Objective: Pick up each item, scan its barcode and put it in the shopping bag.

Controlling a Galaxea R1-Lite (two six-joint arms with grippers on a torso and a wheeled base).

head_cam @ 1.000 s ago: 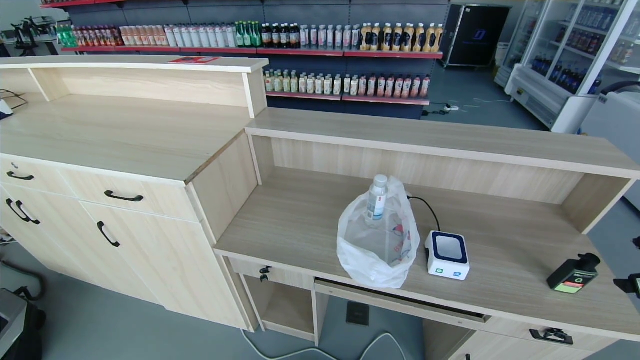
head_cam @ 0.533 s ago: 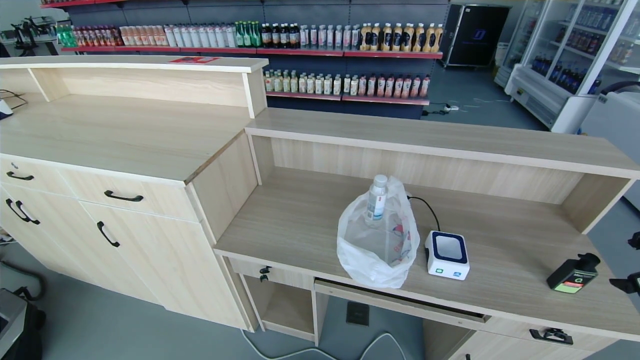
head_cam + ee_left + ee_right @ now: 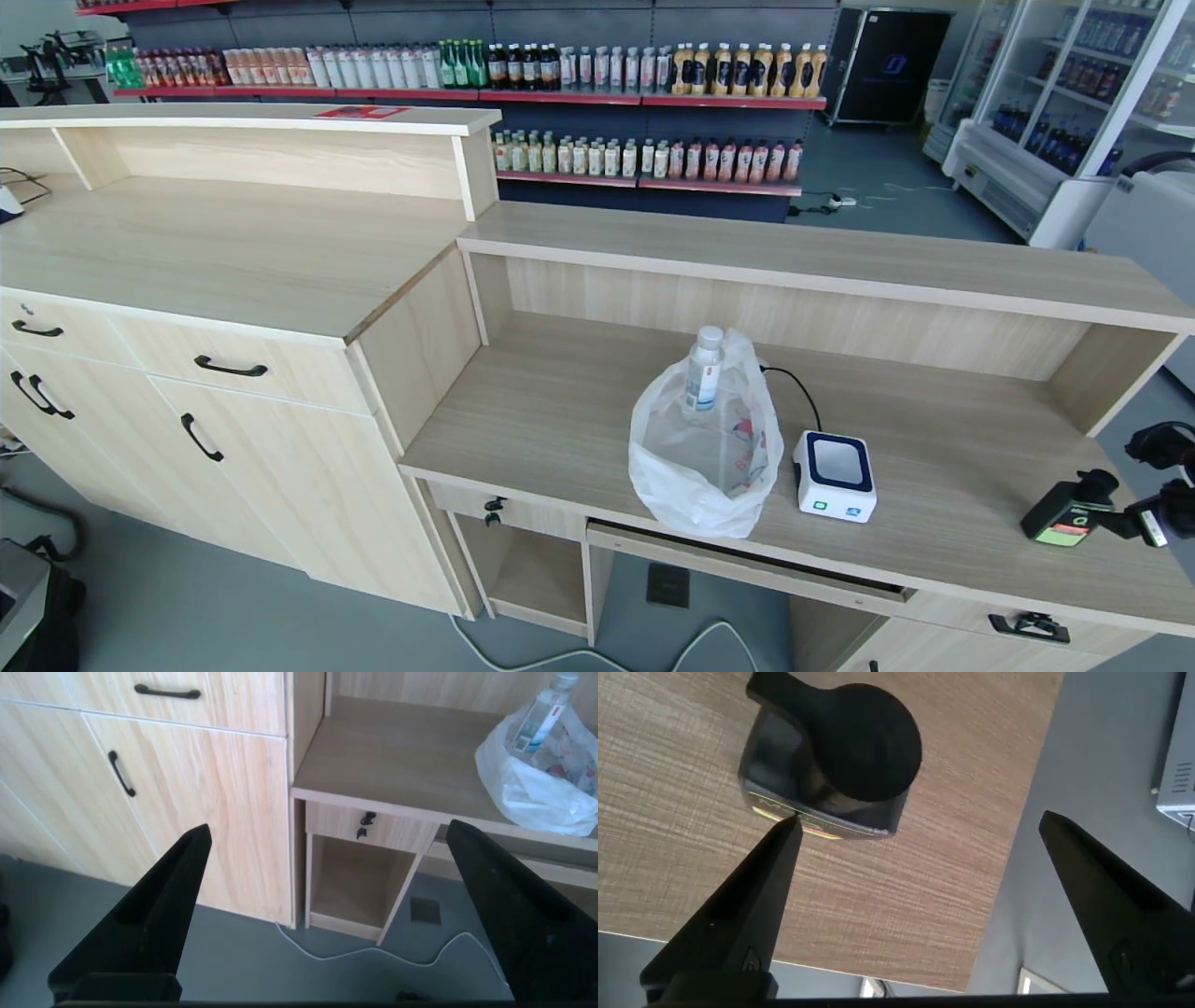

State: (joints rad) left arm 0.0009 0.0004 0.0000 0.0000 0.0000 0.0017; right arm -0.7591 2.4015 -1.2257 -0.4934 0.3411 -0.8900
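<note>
The pale wood counter (image 3: 579, 401) carries everything, on its lower shelf. A see-through white shopping bag (image 3: 695, 485) stands open near the front edge, with red print on its side too crumpled to read. A clear bottle (image 3: 704, 373) with a white cap stands upright in the bag at its back, its neck above the rim. Its label is blue and white with a red strip, the writing too small to make out. Just beside the bag, towards the robot's right, sits the scanner (image 3: 834, 474), a white box with a dark-framed window on top and a green and a blue square on its front face. A black cable (image 3: 805, 392) runs from behind it. Well apart, near the counter's right end, a black bottle (image 3: 1069, 509) with a black pump cap stands on the wood. Its label shows a green ring mark and a red and green band, the wording unreadable. The right gripper (image 3: 915, 826) hangs at this bottle with its fingers spread wide, holding nothing. The left gripper (image 3: 327, 829), equally wide and holding nothing, hangs above the floor before the cupboard doors (image 3: 177, 793).
</note>
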